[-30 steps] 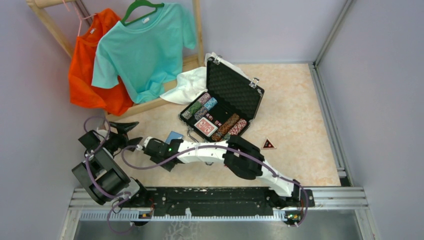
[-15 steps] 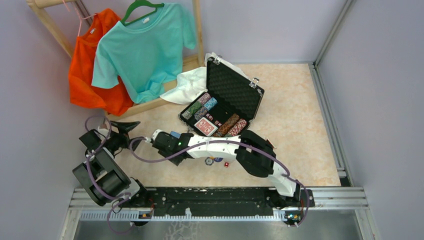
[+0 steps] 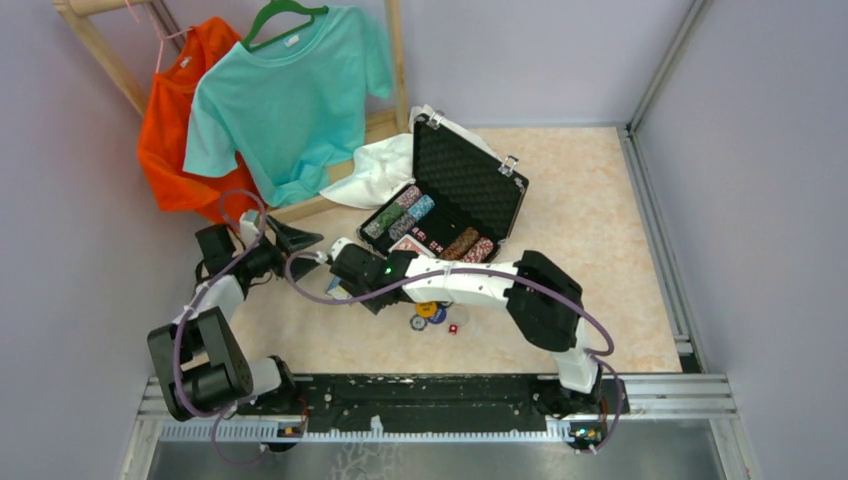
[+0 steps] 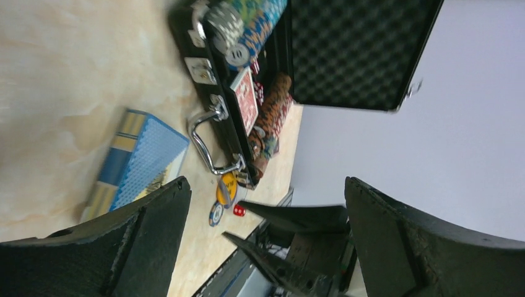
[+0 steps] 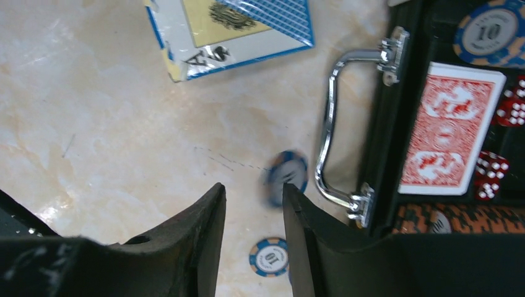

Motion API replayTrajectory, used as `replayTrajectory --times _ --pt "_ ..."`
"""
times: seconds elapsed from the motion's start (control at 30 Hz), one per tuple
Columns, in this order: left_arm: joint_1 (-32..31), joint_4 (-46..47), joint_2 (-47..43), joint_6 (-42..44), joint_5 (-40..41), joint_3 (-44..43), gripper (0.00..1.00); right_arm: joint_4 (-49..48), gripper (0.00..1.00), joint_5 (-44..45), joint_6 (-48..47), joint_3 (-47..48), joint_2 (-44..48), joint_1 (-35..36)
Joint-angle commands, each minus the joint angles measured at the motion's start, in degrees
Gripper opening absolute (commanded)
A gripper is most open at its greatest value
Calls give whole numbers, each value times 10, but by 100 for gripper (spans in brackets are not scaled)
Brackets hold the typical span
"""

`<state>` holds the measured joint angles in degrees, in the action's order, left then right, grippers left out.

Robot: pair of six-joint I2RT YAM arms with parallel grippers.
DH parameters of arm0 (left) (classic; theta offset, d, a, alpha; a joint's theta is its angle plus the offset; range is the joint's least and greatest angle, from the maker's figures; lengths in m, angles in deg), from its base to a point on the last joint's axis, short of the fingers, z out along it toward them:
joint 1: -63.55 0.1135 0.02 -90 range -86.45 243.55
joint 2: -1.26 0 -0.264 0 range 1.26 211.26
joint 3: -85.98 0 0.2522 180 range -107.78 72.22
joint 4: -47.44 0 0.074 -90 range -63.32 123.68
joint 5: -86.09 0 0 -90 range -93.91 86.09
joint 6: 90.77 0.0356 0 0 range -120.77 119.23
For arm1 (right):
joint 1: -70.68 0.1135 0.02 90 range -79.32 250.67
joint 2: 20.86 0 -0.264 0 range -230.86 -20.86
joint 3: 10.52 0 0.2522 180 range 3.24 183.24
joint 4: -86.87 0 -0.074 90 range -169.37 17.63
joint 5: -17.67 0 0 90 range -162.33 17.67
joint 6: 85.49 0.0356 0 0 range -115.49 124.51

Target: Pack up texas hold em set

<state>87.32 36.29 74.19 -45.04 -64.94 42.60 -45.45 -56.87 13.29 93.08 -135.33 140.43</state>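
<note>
Both arms have shifted: the right arm (image 3: 470, 285) has swung back from the left side toward the case, and the left arm (image 3: 225, 295) has stretched forward beside it. The right gripper (image 5: 252, 190) hangs over the pale marbled tabletop (image 5: 93, 124), its black fingers a narrow gap apart with nothing pinched between them. Just past its right fingertip a blue-and-white poker chip (image 5: 286, 178) shows as a blur, apparently on edge and moving. It is right beside the silver handle (image 5: 328, 154) of the black rectangular hinged case (image 3: 465, 180).

A second blue chip (image 5: 269, 257), marked 10, lies flat below the gap. Ahead and left of the fingertips sits the blue boxed card deck (image 5: 229, 31). Off to the right, inside the open case, lie the red-backed card deck (image 5: 449, 127) and red dice (image 5: 492, 168).

The left gripper (image 4: 266, 182) is spread wide and empty. The blue deck is ahead on its left, and a yellow round button (image 4: 228, 185) and a red die (image 4: 238, 210) lie beyond its fingertips.

The loose chip looks like the main worry. If it is rolling, it could slip under the handle or against the case wall, where the fingers would have little room. Closing near the handle could snag it and drag the case. The blue deck lies flat and the present gap looks too narrow for it, so grabbing without widening first would likely just shove it. The two grippers also sit close enough to bump.
</note>
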Motion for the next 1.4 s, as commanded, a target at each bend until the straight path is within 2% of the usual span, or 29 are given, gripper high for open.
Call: replayTrajectory --times 0.0,0.27,0.5,0.8,1.1,1.2,1.27,1.37 --pt "-49 -44 -7 54 -27 -15 99 -22 40 20 1 -14 66 -21" --pt "-106 -55 -9 72 -41 -16 98 -22 41 25 -6 -37 97 -39" --pt "-108 -60 -6 75 -26 -20 97 -53 49 21 2 -69 92 -63" --pt "-108 -56 1 74 -23 -15 98 -92 49 6 -2 -37 30 -75" --pt "-108 -47 1 69 -25 -11 98 -93 47 -18 76 -4 2 -80" --pt "-108 -45 1 68 -26 -11 98 -93 42 -9 116 0 -3 -81" --pt "-108 -45 0 68 -26 -9 98 -105 41 12 156 -12 5 -80" --pt "-108 -49 -9 66 -11 -7 98 -145 45 60 240 -43 26 -75"
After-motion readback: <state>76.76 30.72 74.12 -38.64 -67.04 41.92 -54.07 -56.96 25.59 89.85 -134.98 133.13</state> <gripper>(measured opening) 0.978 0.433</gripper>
